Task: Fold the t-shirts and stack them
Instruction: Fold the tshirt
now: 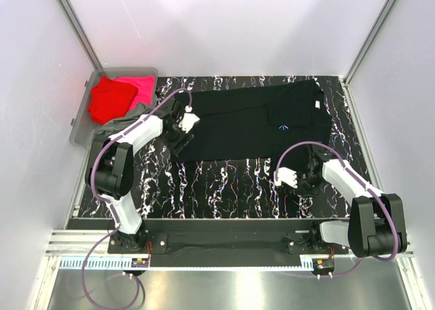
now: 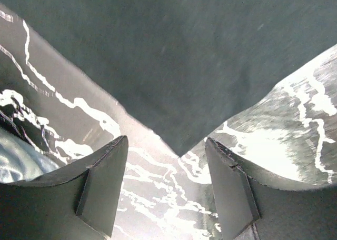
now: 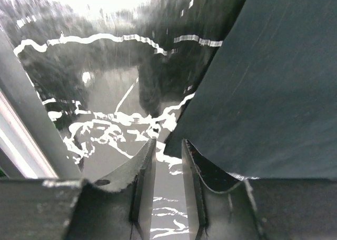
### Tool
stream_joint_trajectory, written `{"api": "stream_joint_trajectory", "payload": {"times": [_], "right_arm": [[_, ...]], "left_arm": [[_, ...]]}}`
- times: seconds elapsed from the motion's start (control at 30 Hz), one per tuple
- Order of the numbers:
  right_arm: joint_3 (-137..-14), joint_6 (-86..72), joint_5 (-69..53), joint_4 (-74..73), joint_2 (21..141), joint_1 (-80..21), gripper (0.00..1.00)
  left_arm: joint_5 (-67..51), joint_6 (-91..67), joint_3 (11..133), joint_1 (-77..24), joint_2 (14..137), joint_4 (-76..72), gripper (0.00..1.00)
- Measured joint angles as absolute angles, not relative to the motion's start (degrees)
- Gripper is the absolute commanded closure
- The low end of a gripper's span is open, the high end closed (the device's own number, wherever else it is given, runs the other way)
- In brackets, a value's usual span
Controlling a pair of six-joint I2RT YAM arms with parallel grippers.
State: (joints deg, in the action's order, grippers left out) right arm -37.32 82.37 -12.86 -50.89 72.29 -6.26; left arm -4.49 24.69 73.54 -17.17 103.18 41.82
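Upper left, grey plastic bin (image 1: 80, 123): crumpled red t-shirt (image 1: 109, 100) and pink t-shirt (image 1: 139, 87) inside, grey-green t-shirt (image 1: 134, 111) spilling out. Black t-shirt (image 1: 251, 119) lies flat mid-frame on the marbled table (image 1: 224, 181). Left gripper (image 2: 166, 145) gapes wide at its corner, empty; right gripper (image 3: 168, 145) barely parted, empty.

— What do the arms look like?
— The left arm (image 1: 139, 132) and the right arm (image 1: 345, 177) are the same: white shells between bulky black joints.
— Any wiring?
— A purple cable (image 1: 94, 162) loops loosely along each arm.
— And up close?
— The left hand (image 2: 166, 142) and right hand (image 3: 168, 142) have dark grey, wedge-shaped fingers (image 2: 102, 182), matte, with paler worn edges.
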Motion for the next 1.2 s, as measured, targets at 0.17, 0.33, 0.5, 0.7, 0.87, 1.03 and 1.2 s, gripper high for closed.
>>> {"api": "stream_joint_trajectory", "payload": {"times": [0.17, 0.33, 0.5, 0.7, 0.87, 1.03, 1.2], "right_arm": [[-36.95, 83.83, -12.36, -51.11, 73.71, -3.77, 0.66], [-37.5, 84.29, -11.62, -51.09, 75.7, -2.76, 0.67], [-39.38, 83.94, -11.31, -51.35, 78.56, -2.52, 0.96], [-40.53, 83.11, -11.57, -50.98, 80.05, -1.67, 1.0], [-40.56, 83.11, -11.57, -51.0, 80.05, -1.54, 1.0], [-41.15, 82.65, -11.55, -51.35, 80.84, -1.48, 1.0], [-42.09, 81.84, -11.51, -51.99, 82.06, -1.43, 1.0]], "left_arm": [[-3.79, 25.78, 72.25, -14.98, 102.85, 41.78, 0.35], [-3.18, 26.57, 72.2, -14.46, 102.85, 41.56, 0.36], [-3.01, 27.68, 71.77, -14.44, 102.78, 40.88, 0.36], [-3.79, 30.41, 68.36, -13.32, 101.6, 40.49, 0.35], [-5.8, 32.88, 66.22, -12.6, 100.12, 40.64, 0.35], [-6.98, 33.78, 66.02, -12.62, 100.12, 40.66, 0.39], [-8.75, 34.02, 66.19, -12.62, 100.38, 40.88, 0.4]]}}
